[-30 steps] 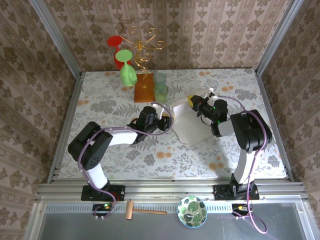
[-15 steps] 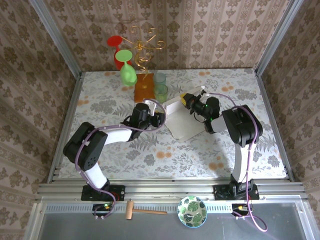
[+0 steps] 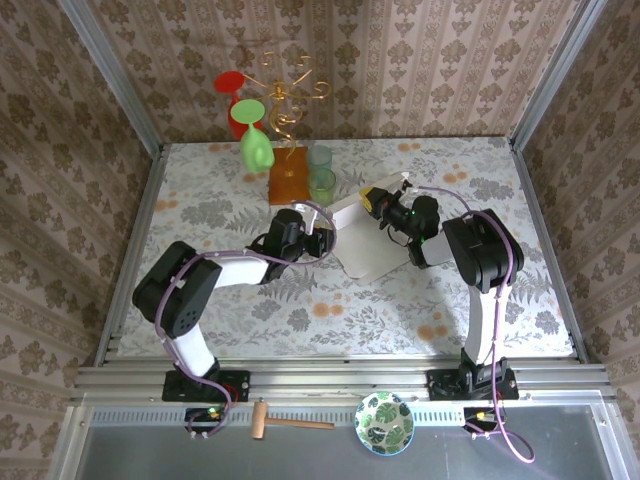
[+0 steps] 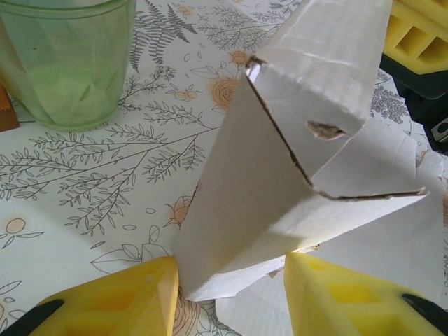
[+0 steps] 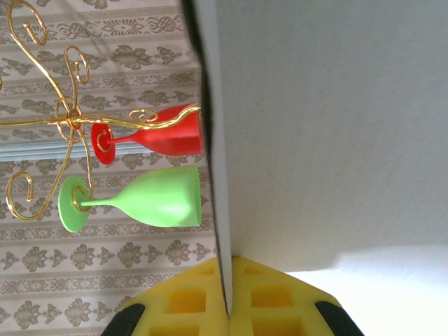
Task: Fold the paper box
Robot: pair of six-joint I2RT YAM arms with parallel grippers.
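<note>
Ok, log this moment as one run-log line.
paper box: partly folded | left gripper: astride its corner, grip unclear | right gripper: shut on its panel edge

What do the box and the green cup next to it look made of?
The paper box: thin matte cardboard, pale, with brownish cut edges, sharp creases and a small tear. The green cup: translucent and faceted with a glossy surface, so glass or plastic; the look leaves it open.

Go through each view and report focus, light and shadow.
Top external: even light, sharp, soft shadow on the table beneath the right arm. Left wrist: the paper box crisp, the left hand's yellow fingers soft. Right wrist: box face plain and shaded, hanging green glass in focus.
</note>
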